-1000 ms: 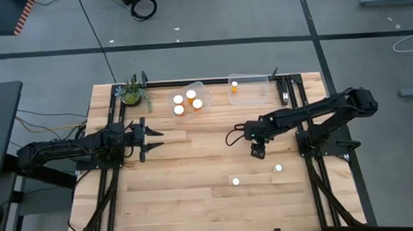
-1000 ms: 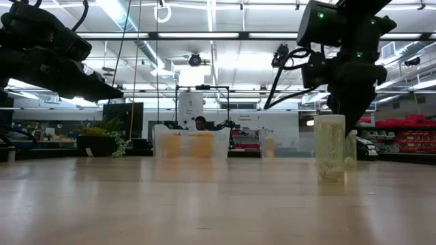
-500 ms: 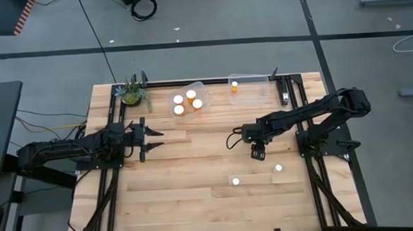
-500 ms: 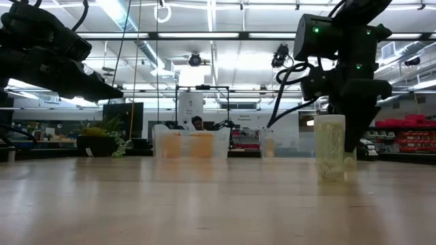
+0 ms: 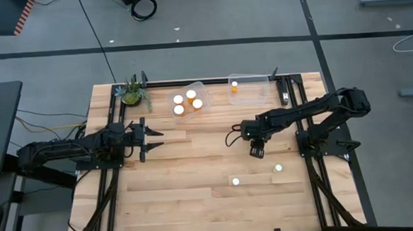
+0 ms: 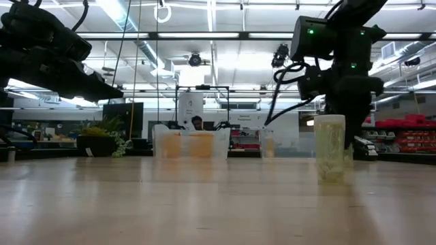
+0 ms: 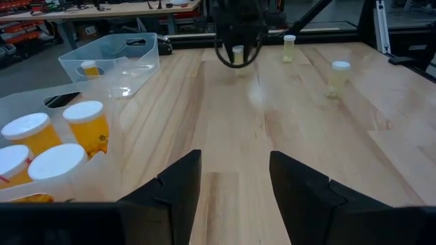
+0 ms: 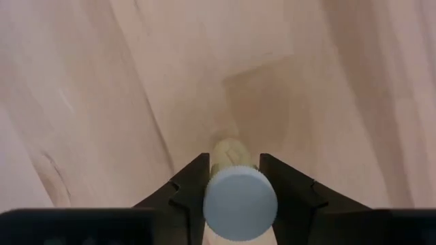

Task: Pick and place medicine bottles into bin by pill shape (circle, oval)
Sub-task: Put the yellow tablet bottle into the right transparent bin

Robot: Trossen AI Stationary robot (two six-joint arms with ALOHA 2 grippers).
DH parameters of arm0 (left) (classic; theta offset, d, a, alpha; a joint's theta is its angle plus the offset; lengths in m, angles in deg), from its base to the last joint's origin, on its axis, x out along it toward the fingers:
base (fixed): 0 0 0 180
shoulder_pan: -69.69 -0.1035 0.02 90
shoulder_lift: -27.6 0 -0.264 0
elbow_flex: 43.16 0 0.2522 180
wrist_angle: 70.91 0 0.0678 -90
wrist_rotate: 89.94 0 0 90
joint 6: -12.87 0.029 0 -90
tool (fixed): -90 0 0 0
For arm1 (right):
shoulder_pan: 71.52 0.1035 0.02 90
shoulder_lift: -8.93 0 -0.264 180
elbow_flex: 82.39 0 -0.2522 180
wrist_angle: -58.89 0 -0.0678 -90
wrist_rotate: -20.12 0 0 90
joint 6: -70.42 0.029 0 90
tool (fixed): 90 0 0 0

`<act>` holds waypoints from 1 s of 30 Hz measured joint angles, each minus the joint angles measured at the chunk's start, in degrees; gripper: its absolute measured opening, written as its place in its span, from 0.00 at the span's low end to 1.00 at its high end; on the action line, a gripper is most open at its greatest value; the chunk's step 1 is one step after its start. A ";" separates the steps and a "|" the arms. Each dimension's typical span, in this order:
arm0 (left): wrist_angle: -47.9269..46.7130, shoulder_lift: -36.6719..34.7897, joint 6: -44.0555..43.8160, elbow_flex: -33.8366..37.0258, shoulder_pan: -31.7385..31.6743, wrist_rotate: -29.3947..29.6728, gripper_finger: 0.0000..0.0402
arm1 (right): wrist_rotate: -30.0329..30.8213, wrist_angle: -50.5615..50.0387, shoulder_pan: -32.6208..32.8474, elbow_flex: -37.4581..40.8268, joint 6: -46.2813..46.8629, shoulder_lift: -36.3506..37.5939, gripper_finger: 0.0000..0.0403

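Note:
My right gripper [image 5: 256,152] is over the middle right of the table, fingers pointing down, shut on a small medicine bottle with a white cap [image 8: 240,194]. It also shows in the left wrist view [image 7: 238,54]. Two more capped bottles stand upright on the table nearer the front edge [image 5: 235,180] [image 5: 279,168]. A clear bin [image 5: 199,85] at the back holds several orange bottles [image 5: 179,99]. A second clear bin [image 5: 258,93] holds one bottle [image 5: 234,86]. My left gripper [image 5: 149,136] waits open and empty at the table's left. My right gripper pinches the bottle's body just below the cap [image 8: 231,155] between its two fingers, coming from above and pointing down. The bottle stands upright, cap up. The cap hides the exact touching spots. Its base rests on the table.
A small potted plant [image 5: 131,91] stands at the back left corner. A dark fixture [image 5: 283,92] sits beside the right bin. Bare wood lies between the two arms and along the front. A person shows in the room beyond the table [image 6: 197,123].
My right gripper has shifted a little toward the table's left edge and has come somewhat lower. The bottles on the table and in the bins have stayed where they were.

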 joint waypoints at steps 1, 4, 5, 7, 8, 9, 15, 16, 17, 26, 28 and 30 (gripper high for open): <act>0.00 -0.02 -0.02 0.00 0.00 0.02 0.46 | -0.05 0.02 -0.49 -0.34 -0.28 0.00 0.33; 0.00 -0.02 0.02 0.00 0.00 0.02 0.45 | -0.15 -0.07 -1.92 -1.58 -1.59 0.00 0.32; 0.00 -0.02 0.00 0.00 0.00 0.02 0.45 | -0.25 0.01 -2.32 -2.02 -2.23 0.00 0.32; 0.00 -0.01 0.01 0.00 0.00 0.02 0.44 | -0.20 -0.01 -3.16 -2.84 -3.65 0.00 0.32; 0.00 -0.02 0.02 0.00 0.00 0.02 0.44 | -0.15 -0.04 -3.60 -3.29 -4.33 0.00 0.32; 0.00 -0.02 0.00 0.00 0.00 0.01 0.44 | -0.10 -0.03 -4.10 -3.76 -5.10 0.00 0.32; 0.00 -0.02 0.00 0.00 0.00 0.01 0.45 | 0.88 -0.69 -8.19 -6.77 -10.92 0.00 0.32; 0.00 0.00 0.01 0.00 0.00 0.02 0.46 | 1.36 -1.16 -8.93 -7.38 -12.05 0.02 0.32; 0.00 -0.02 0.00 0.00 0.00 0.00 0.46 | 1.81 -1.54 -9.70 -7.91 -13.17 0.02 0.32; 0.02 -0.02 0.00 0.00 0.00 0.02 0.44 | 5.82 -2.32 -16.79 -12.36 -21.30 0.02 0.32; 0.02 0.00 0.02 0.00 0.00 0.00 0.45 | 6.02 -2.54 -18.96 -13.34 -23.05 0.02 0.32; 0.02 -0.02 0.00 0.00 0.00 0.01 0.45 | 6.03 -2.64 -21.19 -14.22 -24.61 0.02 0.32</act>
